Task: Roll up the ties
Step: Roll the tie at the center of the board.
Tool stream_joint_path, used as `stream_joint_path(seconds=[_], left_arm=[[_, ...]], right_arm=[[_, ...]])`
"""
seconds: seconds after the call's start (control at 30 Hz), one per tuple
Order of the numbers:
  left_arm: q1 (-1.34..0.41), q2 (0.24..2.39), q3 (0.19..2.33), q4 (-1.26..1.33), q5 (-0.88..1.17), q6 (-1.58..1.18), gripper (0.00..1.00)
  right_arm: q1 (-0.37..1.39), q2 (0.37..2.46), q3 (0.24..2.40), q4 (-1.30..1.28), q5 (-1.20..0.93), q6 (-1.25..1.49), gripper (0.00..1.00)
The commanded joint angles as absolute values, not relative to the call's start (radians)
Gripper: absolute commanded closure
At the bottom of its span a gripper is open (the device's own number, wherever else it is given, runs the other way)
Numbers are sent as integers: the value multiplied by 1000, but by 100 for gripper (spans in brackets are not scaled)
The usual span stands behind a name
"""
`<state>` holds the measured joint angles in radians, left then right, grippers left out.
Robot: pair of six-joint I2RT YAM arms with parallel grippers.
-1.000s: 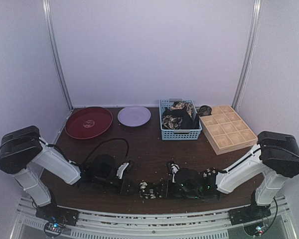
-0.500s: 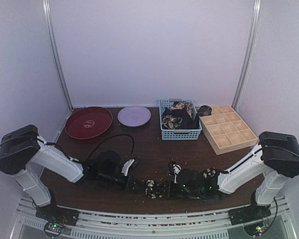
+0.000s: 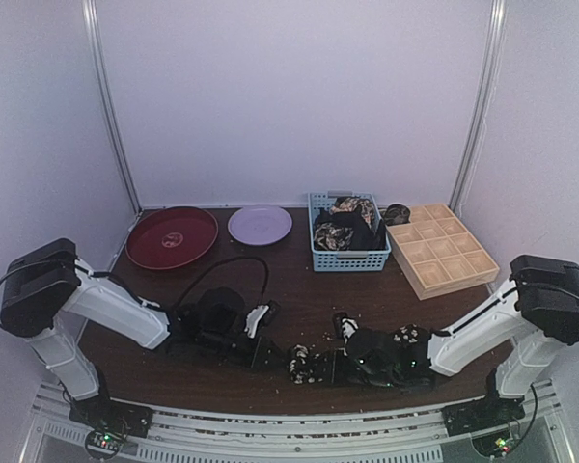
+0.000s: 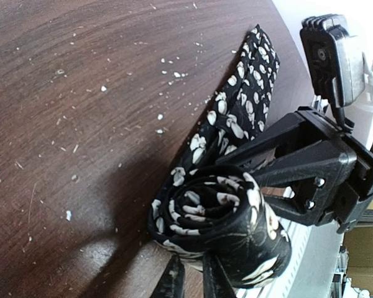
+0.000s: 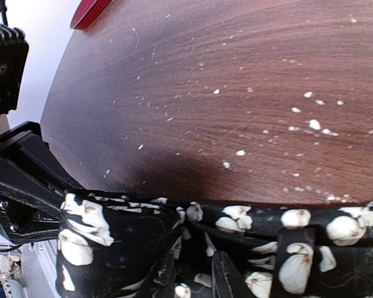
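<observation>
A black tie with cream flowers lies near the table's front edge, one end wound into a tight roll (image 3: 307,365) (image 4: 217,217). Its flat tail (image 4: 245,105) (image 3: 406,337) runs off to the right. My left gripper (image 3: 270,353) (image 4: 193,280) sits at the roll's left end. Its fingers stand a narrow gap apart, with bare wood showing between them and the tips at the roll's lower edge. My right gripper (image 3: 340,365) (image 5: 193,280) faces it from the right and is part open around bunched tie fabric (image 5: 236,239) beside the roll. More ties (image 3: 345,227) fill the blue basket.
A blue mesh basket (image 3: 350,258) stands at the back centre, with a wooden gridded tray (image 3: 442,249) to its right. One rolled tie (image 3: 397,213) rests at the tray's far corner. A red plate (image 3: 172,237) and a lilac plate (image 3: 260,225) sit back left. Pale crumbs dot the tabletop.
Both grippers and the roll have shifted to the right along the front edge. The left fingers have eased slightly apart.
</observation>
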<state>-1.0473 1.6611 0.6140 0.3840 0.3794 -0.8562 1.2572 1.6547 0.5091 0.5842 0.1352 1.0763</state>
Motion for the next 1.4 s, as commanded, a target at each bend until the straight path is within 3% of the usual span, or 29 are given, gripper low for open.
stream_joint_path(seconds=[0.0,0.6,1.37], left_arm=[[-1052,1681,649,356,361,-831,87],[-1061,1722,750,285,359,-796,83],[-1096,1719,804,272,309,-792,81]], right_arm=[[1262,1619,482,527,208,1069,77],[1262,1425,373,520,322,1055,75],[1262,1612,417,754,122,1020,79]])
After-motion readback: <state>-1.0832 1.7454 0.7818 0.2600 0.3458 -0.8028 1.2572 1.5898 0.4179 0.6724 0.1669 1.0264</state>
